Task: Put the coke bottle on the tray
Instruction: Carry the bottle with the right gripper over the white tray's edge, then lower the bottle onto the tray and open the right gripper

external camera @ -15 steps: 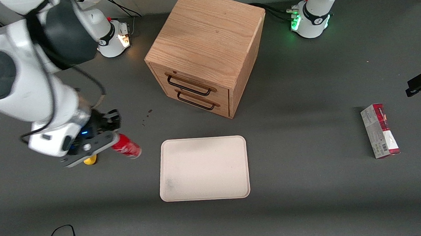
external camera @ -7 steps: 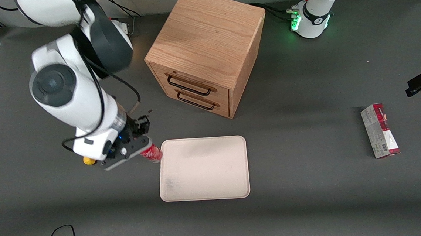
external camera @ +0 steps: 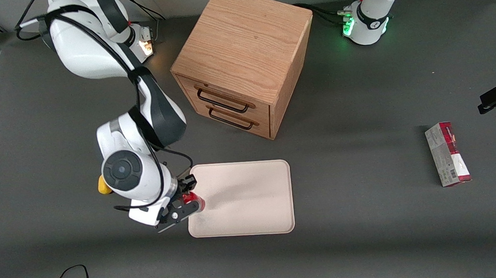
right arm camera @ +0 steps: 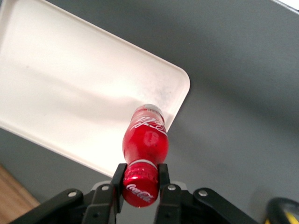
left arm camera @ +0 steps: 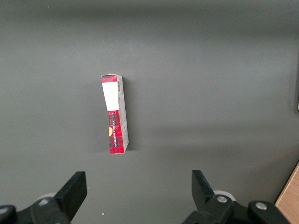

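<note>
Front view: the gripper (external camera: 186,205) hangs over the tray's (external camera: 252,199) edge at the working arm's end, near the corner closest to the camera. Its fingers are clamped on the bottle (external camera: 193,201), of which only a small red patch shows from under the wrist. The bottle is thus above the tray's margin, just inside the rim; whether its base touches the surface I cannot tell. The carry looks nearly done, with lowering and release probably what remains. Farther from the camera than the gripper stands the drawer cabinet (external camera: 242,63); a small yellow object (external camera: 103,185) lies on the table just beside the arm, away from the tray. A red-and-white carton (external camera: 447,154) lies well apart, toward the parked arm's end.

Left wrist view: only that carton (left arm camera: 115,114) and a corner of the cabinet on dark table; nothing of the task shows.

Right wrist view: the gripper (right arm camera: 140,184) pinches the bottle (right arm camera: 145,151) at the cap end, one finger (right arm camera: 118,179) on each side, so the body hangs free below the grip and the base meets the tray first. It is slim, glossy red, with white script on the cap end and again near the paler base. Beneath it lies the tray (right arm camera: 70,93), its rounded corner just beside the base. A release here would likely land it close to the rim.
</note>
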{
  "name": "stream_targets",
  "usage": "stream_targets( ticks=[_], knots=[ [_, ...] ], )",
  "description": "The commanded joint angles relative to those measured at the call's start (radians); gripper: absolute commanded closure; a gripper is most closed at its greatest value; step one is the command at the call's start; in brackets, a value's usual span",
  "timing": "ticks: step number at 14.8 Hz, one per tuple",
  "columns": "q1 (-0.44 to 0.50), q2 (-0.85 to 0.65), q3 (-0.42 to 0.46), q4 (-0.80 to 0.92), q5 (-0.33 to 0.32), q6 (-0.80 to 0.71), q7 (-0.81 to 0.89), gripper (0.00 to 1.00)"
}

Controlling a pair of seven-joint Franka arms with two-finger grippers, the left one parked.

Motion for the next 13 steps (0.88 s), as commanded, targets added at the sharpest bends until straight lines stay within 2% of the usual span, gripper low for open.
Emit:
stream_targets(
  ticks=[1, 6, 7, 8, 9, 10, 13],
  knots=[
    [-0.015, 0.052, 0.019, 0.050, -0.010, 0.037, 0.002, 1.00],
    [-0.012, 0.084, 0.018, 0.039, -0.010, 0.085, 0.002, 1.00],
    [-0.012, 0.084, 0.018, 0.037, -0.011, 0.085, 0.005, 0.85],
    [-0.012, 0.084, 0.018, 0.037, -0.010, 0.085, 0.013, 0.38],
    [-0.012, 0.080, 0.018, 0.036, -0.011, 0.083, 0.014, 0.05],
    [-0.012, 0.069, 0.018, 0.036, -0.011, 0.080, 0.014, 0.00],
    [-0.009, 0.017, 0.013, 0.036, -0.010, -0.008, 0.016, 0.00]
  ],
)
